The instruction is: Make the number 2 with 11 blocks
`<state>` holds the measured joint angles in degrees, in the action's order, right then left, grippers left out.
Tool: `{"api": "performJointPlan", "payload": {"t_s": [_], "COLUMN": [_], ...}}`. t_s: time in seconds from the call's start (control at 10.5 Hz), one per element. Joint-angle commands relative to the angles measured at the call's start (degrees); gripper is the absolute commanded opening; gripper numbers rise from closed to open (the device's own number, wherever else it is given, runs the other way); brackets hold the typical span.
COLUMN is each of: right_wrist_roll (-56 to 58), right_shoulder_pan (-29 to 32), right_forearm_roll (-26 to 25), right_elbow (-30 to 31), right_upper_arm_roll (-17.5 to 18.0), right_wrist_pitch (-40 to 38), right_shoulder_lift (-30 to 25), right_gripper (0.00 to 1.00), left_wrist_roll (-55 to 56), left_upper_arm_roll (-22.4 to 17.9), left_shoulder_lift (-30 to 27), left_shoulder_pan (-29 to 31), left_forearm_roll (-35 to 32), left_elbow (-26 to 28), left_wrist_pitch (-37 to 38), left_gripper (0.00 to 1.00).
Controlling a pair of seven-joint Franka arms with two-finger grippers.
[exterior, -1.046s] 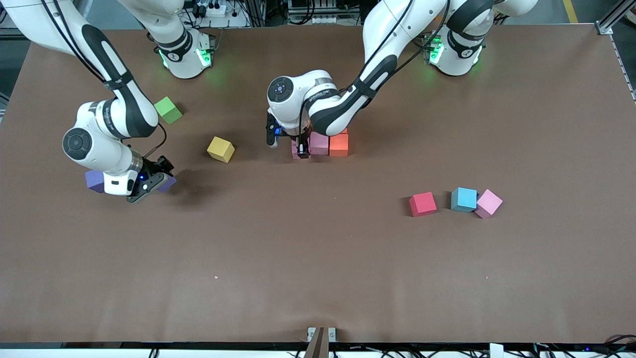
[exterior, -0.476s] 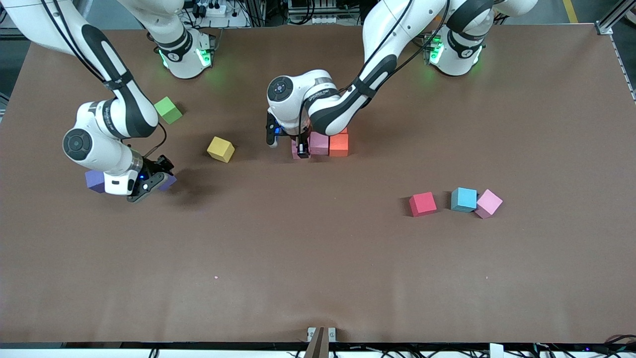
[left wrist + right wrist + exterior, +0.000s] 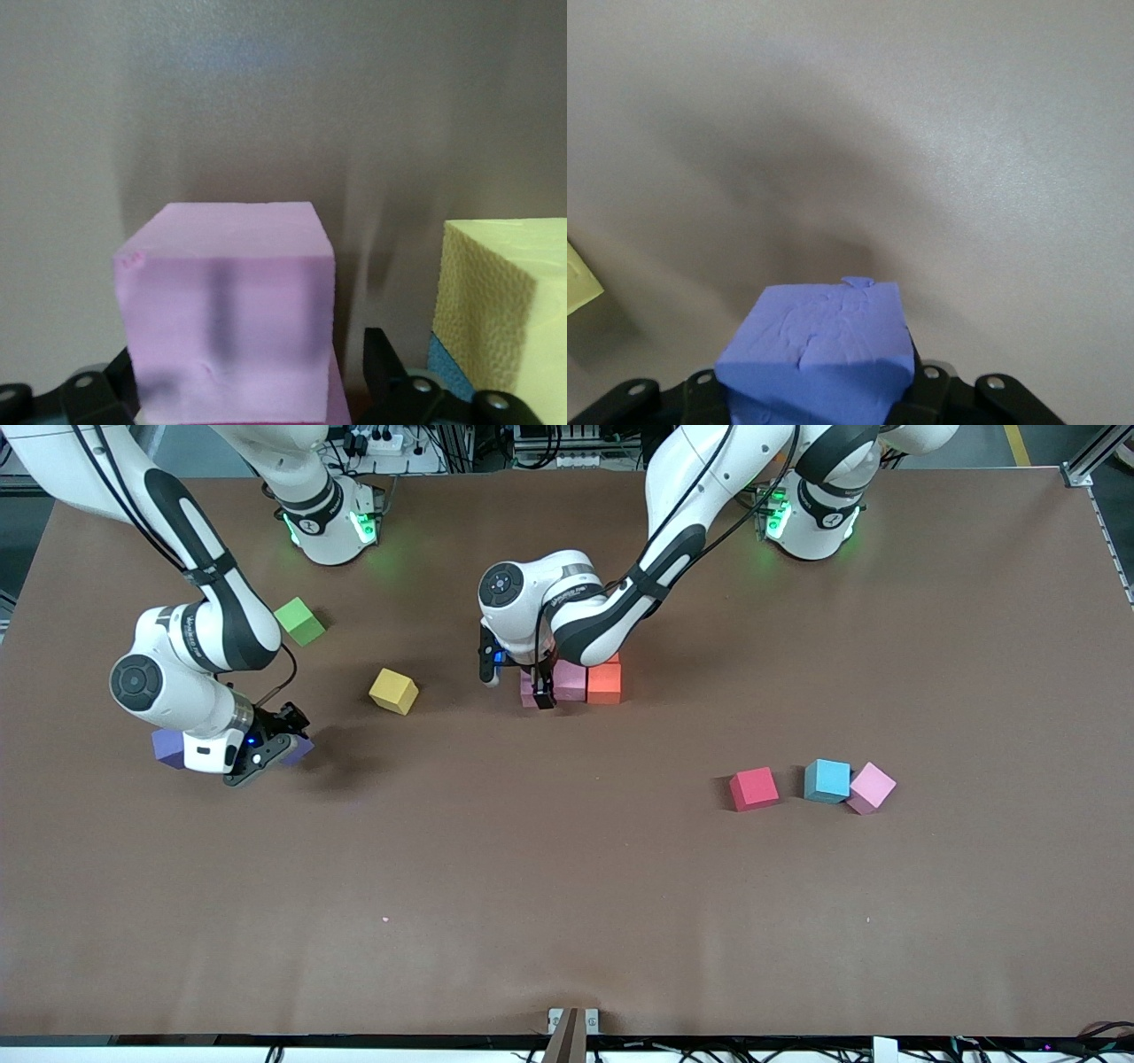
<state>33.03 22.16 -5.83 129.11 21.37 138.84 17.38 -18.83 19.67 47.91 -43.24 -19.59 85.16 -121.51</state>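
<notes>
Left arm sets a pink cube into the digit while the right arm carries a purple one.

The left gripper (image 3: 539, 691) stands spread around a small matte pink foam cube (image 3: 229, 310) at the end of the started row, beside another pink cube (image 3: 570, 680) and an orange cube (image 3: 604, 682). The right gripper (image 3: 257, 755) is clamped on a purple foam cube (image 3: 819, 350). These blocks look light, slightly soft and grippy; flat side faces suit best. Open brown table (image 3: 532, 868) lies nearer the camera.

The front view looks down from high across the counter (image 3: 567, 921), facing both arm bases along its top edge and taking in the whole surface. Each wrist view sits just above its own fingers, very close: the left frames a pink cube (image 3: 229, 310) also seen mid-counter, the right a purple cube (image 3: 819, 354) near the right arm's end.
</notes>
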Motion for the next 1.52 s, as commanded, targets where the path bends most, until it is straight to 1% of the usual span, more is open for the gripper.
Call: {"api": "performJointPlan", "payload": {"t_s": [0.0,0.1,0.29,0.48,0.57,0.67,0.76,0.86,1.05,1.24,1.33,1.43], "right_wrist_roll": [-0.86,-1.38,-4.45,-7.17,-9.02,-10.86,-12.80,-15.43,-22.27,-29.13,-33.17,-36.77], "right_shoulder_pan": [0.95,0.95,0.43,-1.06,-2.11,-2.91,-3.87,-4.58,-5.19,-6.42,-8.34,-11.84], "right_forearm_roll": [0.47,0.47,0.47,0.56,0.56,0.56,0.56,0.64,0.64,0.73,1.86,4.31], "right_elbow": [-0.96,-1.23,-2.63,-3.34,-3.60,-4.12,-4.74,-4.92,-5.01,-5.79,-6.49,-7.28], "right_upper_arm_roll": [1.04,1.04,1.48,1.57,1.57,1.57,1.66,2.53,5.60,7.80,8.16,8.07], "right_wrist_pitch": [-0.94,-1.46,-5.23,-5.86,-6.03,-7.17,-8.22,-8.41,-8.32,-8.32,-8.32,-8.32], "right_shoulder_lift": [0.20,0.02,-0.24,-0.33,-0.42,-0.42,-0.42,-0.42,-0.33,-0.07,0.19,0.37], "right_gripper": [0.12,0.12,0.12,0.12,0.12,0.12,0.12,0.12,0.12,0.12,0.12,0.12], "left_wrist_roll": [1.60,1.51,1.25,1.34,1.34,1.34,1.25,1.08,2.20,6.94,8.01,8.89], "left_upper_arm_roll": [0.45,0.45,0.72,1.24,1.85,3.51,5.18,5.55,5.55,5.55,5.46,5.55], "left_shoulder_lift": [-0.71,-1.32,-2.12,-3.61,-4.66,-5.80,-7.81,-10.01,-14.84,-18.10,-18.99,-19.00], "left_shoulder_pan": [0.18,0.18,0.35,0.53,0.96,2.36,4.20,5.96,10.26,17.45,20.80,24.40], "left_forearm_roll": [-1.32,-1.24,-1.15,-0.36,-0.27,-0.09,0.69,1.57,5.34,6.67,6.76,6.85], "left_elbow": [0.45,0.53,0.45,0.36,0.36,0.18,0.27,0.18,0.27,0.36,0.36,0.36], "left_wrist_pitch": [-0.57,-0.48,0.04,0.31,1.79,4.15,6.44,9.51,14.44,16.56,16.92,16.92], "left_gripper": [1.00,1.00,1.00,1.00,1.00,1.00,1.00,1.00,1.00,1.00,1.00,1.00]}}
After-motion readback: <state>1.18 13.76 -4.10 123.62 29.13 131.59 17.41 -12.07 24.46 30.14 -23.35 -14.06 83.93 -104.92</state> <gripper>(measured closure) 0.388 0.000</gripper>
